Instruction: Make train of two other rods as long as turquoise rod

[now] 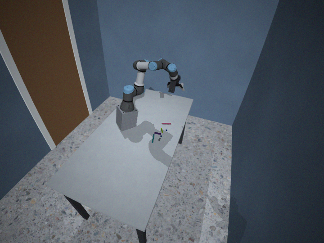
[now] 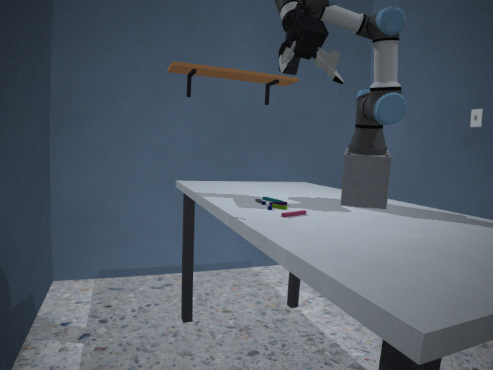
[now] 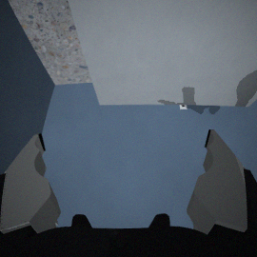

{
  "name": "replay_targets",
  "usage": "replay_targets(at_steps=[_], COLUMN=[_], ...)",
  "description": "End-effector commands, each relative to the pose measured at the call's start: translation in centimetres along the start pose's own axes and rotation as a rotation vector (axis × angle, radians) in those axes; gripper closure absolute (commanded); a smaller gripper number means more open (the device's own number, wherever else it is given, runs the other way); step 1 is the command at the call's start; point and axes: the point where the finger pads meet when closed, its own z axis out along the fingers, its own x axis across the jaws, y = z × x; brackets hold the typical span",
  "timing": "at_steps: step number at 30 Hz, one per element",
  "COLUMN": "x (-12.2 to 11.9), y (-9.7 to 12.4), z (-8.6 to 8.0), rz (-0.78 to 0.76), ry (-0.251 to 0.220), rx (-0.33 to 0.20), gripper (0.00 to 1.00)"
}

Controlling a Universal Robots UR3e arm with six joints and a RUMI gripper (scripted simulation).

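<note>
The rods lie in a small cluster near the table's right edge. The turquoise rod (image 1: 152, 138) (image 2: 272, 199) lies beside a purple rod (image 1: 157, 133) (image 2: 279, 203) and a lime rod (image 1: 162, 130) (image 2: 279, 207). A pink rod (image 1: 166, 123) (image 2: 294, 214) lies a little apart from them. A short grey rod (image 1: 159, 139) (image 2: 259, 201) and two small blue rods (image 1: 166, 129) (image 2: 270, 207) are close by. My gripper (image 1: 177, 88) (image 2: 310, 73) (image 3: 124, 133) is open and empty, high above the table's far end and far from the rods. The wrist view shows no rods.
The grey table (image 1: 104, 162) (image 2: 378, 247) (image 3: 167, 48) carries the arm's base block (image 1: 126, 118) (image 2: 365, 179) near its far left. An orange wall shelf (image 2: 222, 72) hangs behind the gripper. Blue walls close in the room.
</note>
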Motion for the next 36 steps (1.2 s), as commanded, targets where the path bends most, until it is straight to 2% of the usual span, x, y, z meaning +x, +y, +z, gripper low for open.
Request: replay_targets(at_steps=[1,17,28,30,36], x=[0.0,-0.3,-0.9,-0.9,-1.1], y=[0.0,-1.6,-5.4,-5.4,-8.4], z=[0.0,0.1,0.4,0.4,0.6], rz=[0.0,0.095,0.324,0.324,0.511], ry=[-0.002,-0.008,-0.029,-0.029,-0.053], rx=[0.001,0.021,0.068,0.068,0.104], gripper=[0.0,0.0,0.0,0.0,0.0])
